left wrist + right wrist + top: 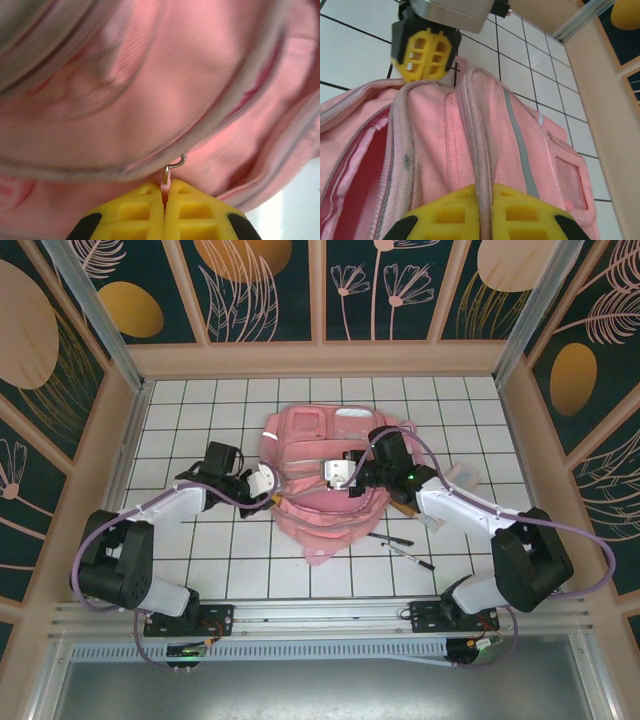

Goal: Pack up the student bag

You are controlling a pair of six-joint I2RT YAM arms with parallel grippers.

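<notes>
The student bag (320,445), pink and soft, lies in the middle of the tiled table. My left gripper (263,480) is at its left edge. In the left wrist view the yellow fingers (145,210) are shut on a small pink zipper pull (167,181) hung from a metal ring, close against the student bag (165,80). My right gripper (340,473) is over the bag's middle. In the right wrist view it (485,196) is shut on a grey piped seam (479,150) of the student bag (432,150). The left gripper (426,55) shows beyond. An open zip gap (357,175) shows red lining.
A dark pen and a silvery one lie on the tiles just right of the bag. A small white object (464,477) sits further right, near the right wall. The wooden frame (320,358) borders the table at the back and sides.
</notes>
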